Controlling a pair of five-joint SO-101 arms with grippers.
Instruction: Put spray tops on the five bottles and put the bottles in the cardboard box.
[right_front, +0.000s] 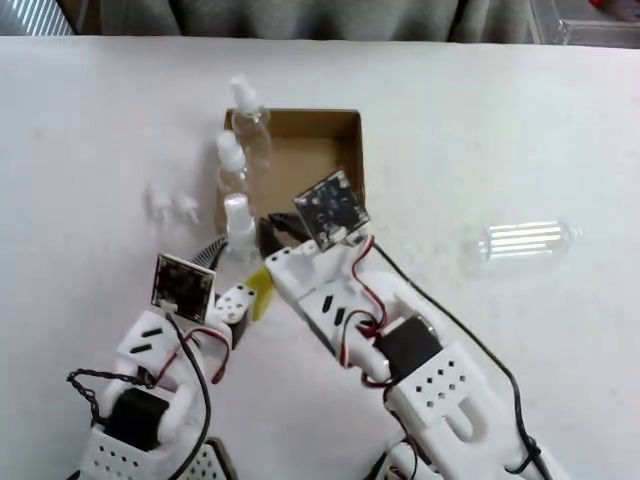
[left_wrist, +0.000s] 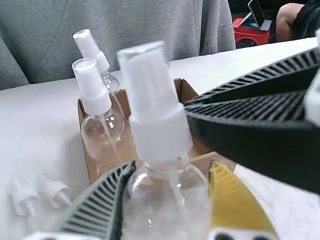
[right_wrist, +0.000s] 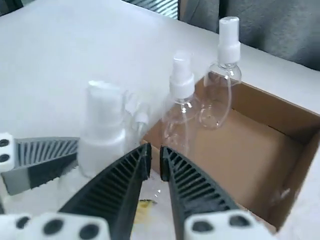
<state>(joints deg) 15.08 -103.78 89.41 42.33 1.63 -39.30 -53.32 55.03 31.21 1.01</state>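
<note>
Bottle (left_wrist: 165, 205) with spray top (left_wrist: 150, 100) on, gripped upright by the left gripper (left_wrist: 172, 172) at the box (right_front: 310, 150) near-left corner. The right gripper (right_wrist: 155, 151), nearly closed and empty, is beside it. Two capped bottles (right_front: 232, 160) stand boxed. One bare bottle (right_front: 520, 242) lies right, two loose tops (right_front: 172, 203) left: roughly halfway.

Capped bottle (left_wrist: 156, 125) upright beside cardboard box (right_front: 312, 150)

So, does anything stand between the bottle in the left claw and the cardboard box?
Yes: the right claw hangs at the near edge of the cardboard box, close beside the held bottle. Two capped bottles also stand inside, along one wall.
</note>
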